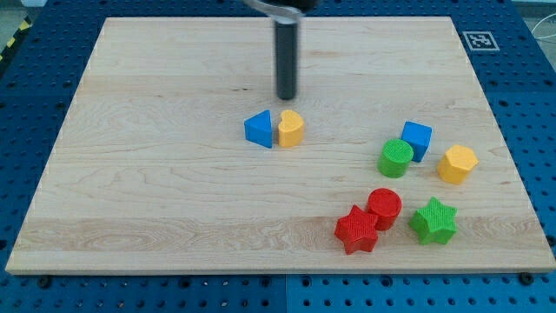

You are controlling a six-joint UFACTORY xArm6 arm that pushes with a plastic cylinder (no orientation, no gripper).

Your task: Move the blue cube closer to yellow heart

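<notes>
The blue cube (417,139) sits at the view's right, touching the green cylinder (395,158) on its lower left. The yellow heart (290,128) lies near the board's middle, with a small gap to a blue triangle (258,129) on its left. My tip (286,96) is just above the yellow heart in the view, a short gap from it, and far to the left of the blue cube.
A yellow hexagon (457,163) lies right of the blue cube. A red cylinder (384,207), a red star (357,229) and a green star (433,220) cluster at the lower right. The wooden board (156,200) rests on a blue pegboard table, with a tag (479,39) at its top right corner.
</notes>
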